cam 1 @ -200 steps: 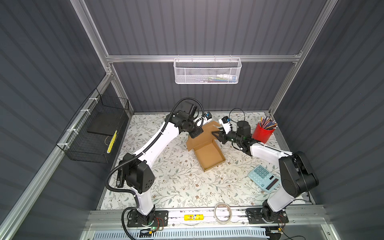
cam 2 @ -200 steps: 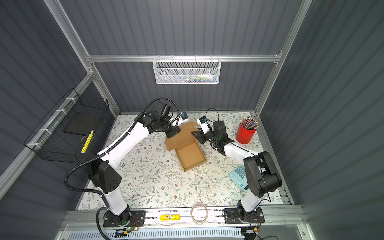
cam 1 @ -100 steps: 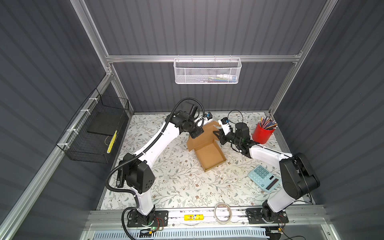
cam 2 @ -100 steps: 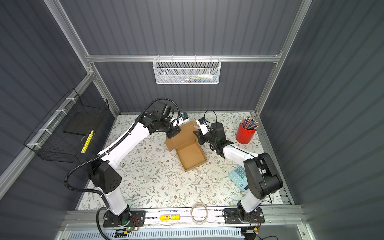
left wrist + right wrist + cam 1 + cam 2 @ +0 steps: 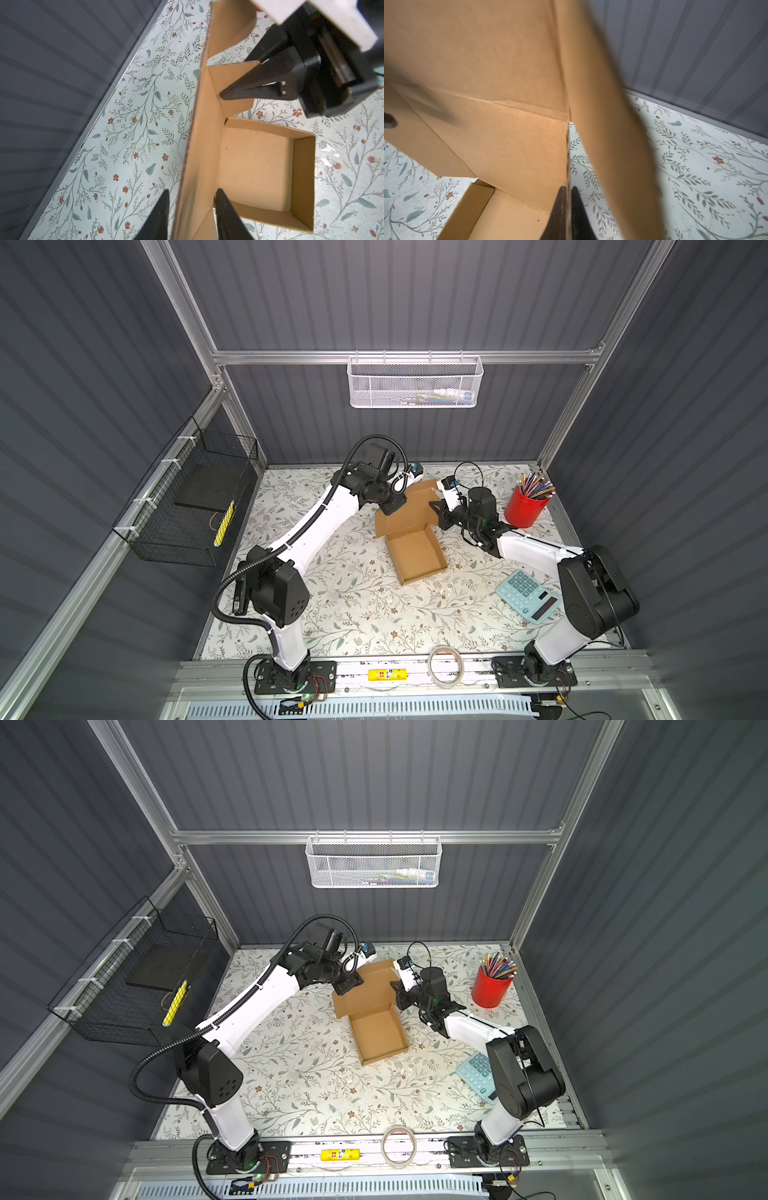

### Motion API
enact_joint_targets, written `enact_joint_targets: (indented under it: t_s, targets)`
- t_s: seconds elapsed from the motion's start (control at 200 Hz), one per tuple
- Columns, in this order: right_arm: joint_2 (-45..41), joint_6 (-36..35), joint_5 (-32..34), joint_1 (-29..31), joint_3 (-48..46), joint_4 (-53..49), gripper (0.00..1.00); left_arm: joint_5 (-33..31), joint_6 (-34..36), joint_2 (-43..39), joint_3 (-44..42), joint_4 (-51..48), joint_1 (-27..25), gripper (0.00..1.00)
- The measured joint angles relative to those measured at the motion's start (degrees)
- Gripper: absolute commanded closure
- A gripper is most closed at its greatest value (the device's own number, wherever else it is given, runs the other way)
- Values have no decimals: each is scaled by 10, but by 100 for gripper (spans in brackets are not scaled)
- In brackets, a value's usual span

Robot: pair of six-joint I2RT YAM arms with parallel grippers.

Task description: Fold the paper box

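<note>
On the table (image 5: 353, 614), the lid of the paper box (image 5: 415, 549) is now released by the left gripper (image 5: 192, 190), parted astride it; its side flap is now clamped by the right gripper (image 5: 222, 96), ready for tucking.

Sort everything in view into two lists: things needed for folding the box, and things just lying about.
In use: paper box; left gripper, open astride its lid; right gripper, shut on a flap.
Lying about: red pencil cup, calculator, tape roll, white mesh basket, black wire basket.
</note>
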Motion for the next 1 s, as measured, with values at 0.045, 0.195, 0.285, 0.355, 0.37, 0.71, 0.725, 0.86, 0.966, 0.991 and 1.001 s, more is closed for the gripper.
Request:
enact_joint_targets:
  t_s: [0.045, 0.195, 0.285, 0.355, 0.37, 0.71, 0.725, 0.86, 0.966, 0.991, 1.001]
  targets:
    - [0, -3, 3, 3, -2, 0, 94, -5, -1, -4, -6, 5, 0, 57]
    - [-3, -14, 13, 12, -8, 0, 95, -30, -12, -25, -20, 18, 0, 53]
    - [-14, -21, 19, 16, -18, 0, 95, -47, -25, -42, -27, 38, 0, 50]
    - [-23, -25, 23, 18, -24, 0, 95, -64, -37, -57, -37, 54, 0, 48]
    - [-24, -26, 24, 19, -24, -1, 95, -67, -40, -61, -40, 58, 0, 48]
    - [-34, -32, 34, 25, -28, -1, 96, -101, -144, -179, -147, 150, 72, 46]
    - [-34, -32, 35, 25, -28, -1, 96, -103, -150, -186, -154, 153, 76, 46]
    - [-34, -32, 38, 27, -28, -1, 96, -111, -192, -244, -227, 190, 83, 46]
    - [-34, -32, 41, 28, -28, -1, 96, -114, -222, -279, -301, 213, 83, 46]
    - [-34, -33, 43, 29, -28, -1, 96, -115, -229, -283, -315, 216, 83, 46]
    - [-34, -33, 43, 29, -28, -1, 96, -115, -231, -284, -320, 219, 83, 46]
